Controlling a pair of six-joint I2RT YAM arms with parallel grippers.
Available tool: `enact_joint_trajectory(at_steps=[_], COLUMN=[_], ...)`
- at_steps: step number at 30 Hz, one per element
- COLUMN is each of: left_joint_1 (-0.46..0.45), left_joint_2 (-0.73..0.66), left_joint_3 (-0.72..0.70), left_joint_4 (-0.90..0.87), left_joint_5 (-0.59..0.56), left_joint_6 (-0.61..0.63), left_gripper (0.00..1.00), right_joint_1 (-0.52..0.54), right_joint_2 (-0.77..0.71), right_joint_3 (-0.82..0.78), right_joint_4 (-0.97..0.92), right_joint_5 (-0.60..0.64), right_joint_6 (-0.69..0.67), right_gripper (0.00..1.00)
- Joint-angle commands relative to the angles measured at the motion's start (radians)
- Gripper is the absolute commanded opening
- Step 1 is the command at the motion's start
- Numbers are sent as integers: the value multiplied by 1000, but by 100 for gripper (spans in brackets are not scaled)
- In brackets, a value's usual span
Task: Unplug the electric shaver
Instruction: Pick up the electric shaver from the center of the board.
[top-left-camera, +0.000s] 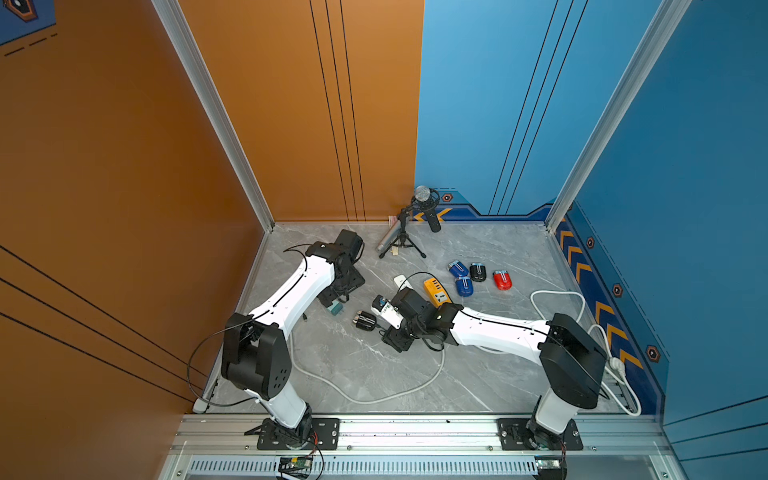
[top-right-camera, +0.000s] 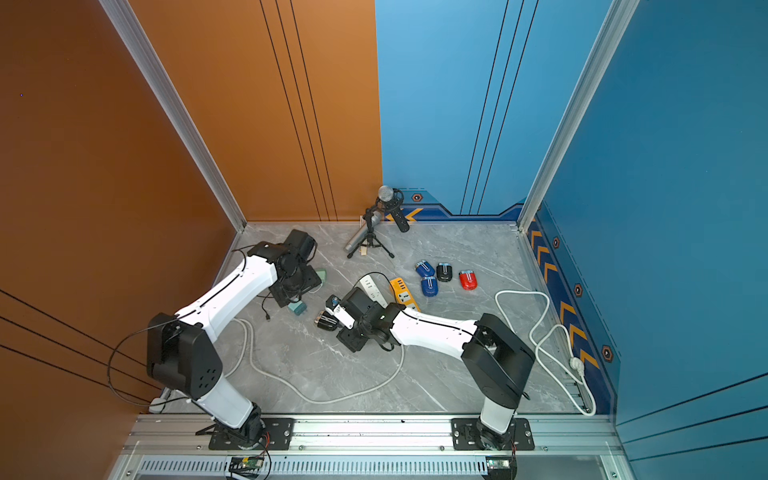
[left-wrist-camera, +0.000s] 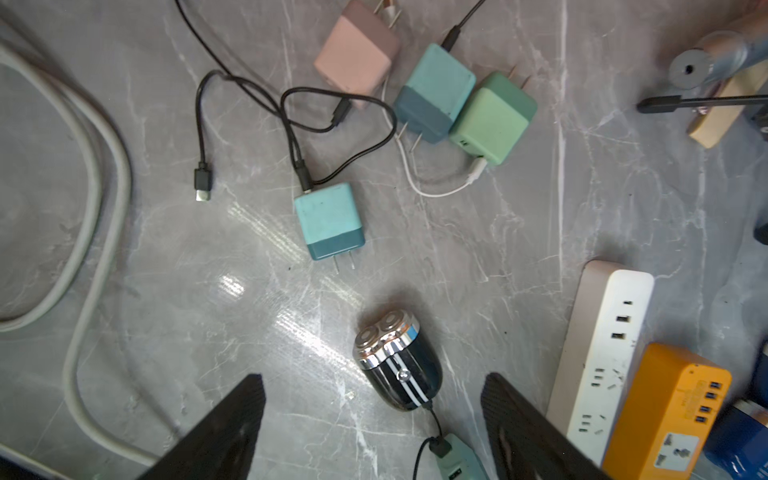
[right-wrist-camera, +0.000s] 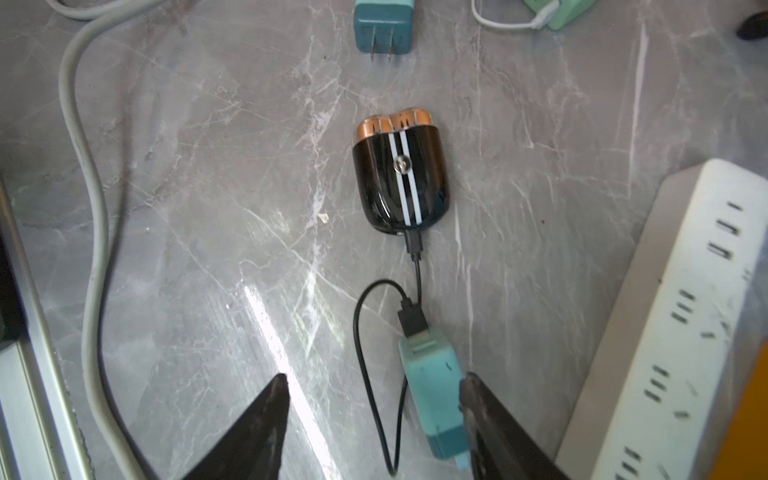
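Where the shaver lies: electric shaver (right-wrist-camera: 401, 174) flat on grey marble top (right-wrist-camera: 208, 166), between the arms; black cable (right-wrist-camera: 417, 266) plugged into its base.
Cable's far end: in teal adapter (right-wrist-camera: 434, 395), apart from white power strip (right-wrist-camera: 685, 311).
Right gripper (right-wrist-camera: 374, 378): jaws spread; adapter between them, just beside one finger, other well clear.
Left gripper (left-wrist-camera: 374, 376): released, jaws wide; shaver just ahead.
Open room: bare marble round shaver; grey cord (right-wrist-camera: 87, 208) bounds one side, power strip the other; teal charger (left-wrist-camera: 330, 220) near head end.
Edges: front rail (top-left-camera: 415, 428) well apart from shaver, cord loop between.
Writing: shaver's round emblem too small to read; print on orange strip (left-wrist-camera: 665, 415) illegible.
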Motion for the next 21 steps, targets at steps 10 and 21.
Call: enact_joint_trajectory(at_steps=[10,21], left_joint_1=[102,158], left_joint_2=[-167,-215], left_joint_3=[-149,-176], left_joint_4=[-34,-34], left_joint_5=[-65,-68], left_joint_6=[-27,15], left_gripper=[85,85], right_joint_1=[-8,-17], right_joint_2=[257,402], right_joint_3=[267,388], right_joint_4=[-32,-112], right_joint_5=[-39,11], right_joint_6=[-1,-29], right_gripper=[72,74])
